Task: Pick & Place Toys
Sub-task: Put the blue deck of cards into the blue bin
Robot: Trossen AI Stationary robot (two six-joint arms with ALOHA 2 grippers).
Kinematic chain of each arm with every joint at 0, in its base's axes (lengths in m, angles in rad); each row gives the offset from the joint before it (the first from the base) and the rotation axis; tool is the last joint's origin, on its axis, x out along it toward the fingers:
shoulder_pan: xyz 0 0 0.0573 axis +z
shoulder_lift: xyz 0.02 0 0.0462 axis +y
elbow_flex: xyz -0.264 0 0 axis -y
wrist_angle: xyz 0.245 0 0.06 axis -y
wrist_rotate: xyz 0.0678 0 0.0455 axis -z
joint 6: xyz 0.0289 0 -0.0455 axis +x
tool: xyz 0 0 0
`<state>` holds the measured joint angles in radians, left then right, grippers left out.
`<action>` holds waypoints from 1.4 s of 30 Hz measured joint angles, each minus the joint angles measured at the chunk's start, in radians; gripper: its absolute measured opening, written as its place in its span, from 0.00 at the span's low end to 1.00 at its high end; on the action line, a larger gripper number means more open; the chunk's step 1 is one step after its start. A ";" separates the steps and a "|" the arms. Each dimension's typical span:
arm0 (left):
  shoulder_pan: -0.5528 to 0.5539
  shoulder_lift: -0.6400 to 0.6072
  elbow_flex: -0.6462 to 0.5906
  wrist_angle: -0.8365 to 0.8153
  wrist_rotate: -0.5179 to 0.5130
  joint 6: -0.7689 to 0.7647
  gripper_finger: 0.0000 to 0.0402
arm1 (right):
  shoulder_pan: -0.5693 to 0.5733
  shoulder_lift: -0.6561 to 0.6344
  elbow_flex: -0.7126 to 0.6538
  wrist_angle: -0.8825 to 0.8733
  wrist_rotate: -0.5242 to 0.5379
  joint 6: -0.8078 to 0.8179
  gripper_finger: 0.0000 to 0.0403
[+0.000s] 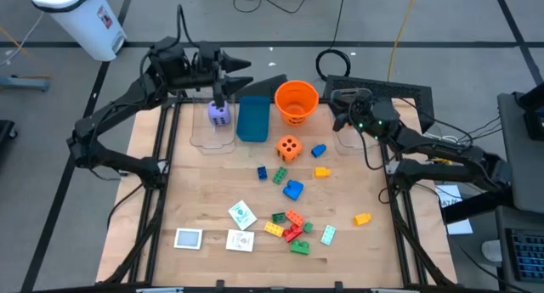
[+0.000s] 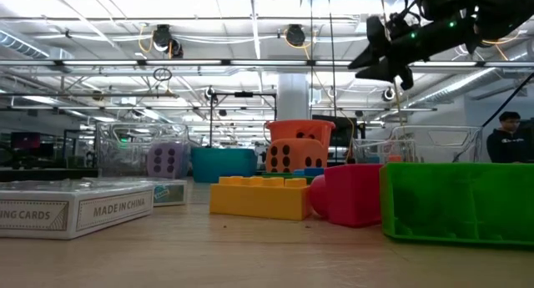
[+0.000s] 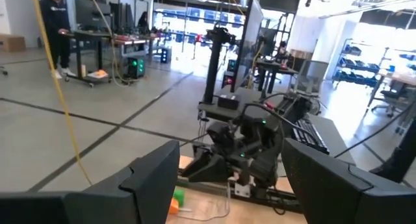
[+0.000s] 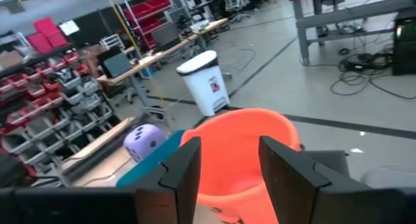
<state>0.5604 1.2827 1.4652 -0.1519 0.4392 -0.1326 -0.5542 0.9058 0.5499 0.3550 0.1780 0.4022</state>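
The toys lie on the wooden table. An orange die [image 1: 289,148] sits near the middle, with loose bricks [image 1: 293,189] around it and a cluster of bricks [image 1: 289,229] near the front. White cards [image 1: 242,214] lie at the front left. A purple die [image 1: 218,113] rests in a clear bin at the far left. It also shows in the right wrist view [image 4: 147,141]. My left gripper [image 1: 242,72] hangs open and empty above the far edge by that bin, and its open fingers frame the left wrist view [image 3: 231,152]. My right gripper [image 1: 340,110] is open and empty, raised beside the orange bucket [image 4: 240,152].
The orange bucket [image 1: 296,100] stands at the far middle, with a teal box [image 1: 252,119] to its left. Clear bins stand at the far left [image 1: 204,136] and far right [image 1: 348,138]. A white waste bin [image 1: 85,21] stands on the floor beyond the table.
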 joint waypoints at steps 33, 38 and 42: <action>0.000 0.000 0.000 -0.002 -0.001 -0.002 0.70 | 0.098 0.000 0.000 0.000 0.004 0.024 0.34; 0.000 0.000 0.000 -0.002 -0.001 -0.002 0.70 | 0.098 0.000 0.000 0.000 0.003 0.032 0.33; 0.000 0.000 0.000 -0.002 -0.001 -0.002 0.70 | 0.099 0.000 0.000 0.000 -0.040 0.053 0.33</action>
<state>0.5602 1.2831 1.4654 -0.1535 0.4385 -0.1345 -0.4557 0.9062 0.5499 0.3546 0.1384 0.4550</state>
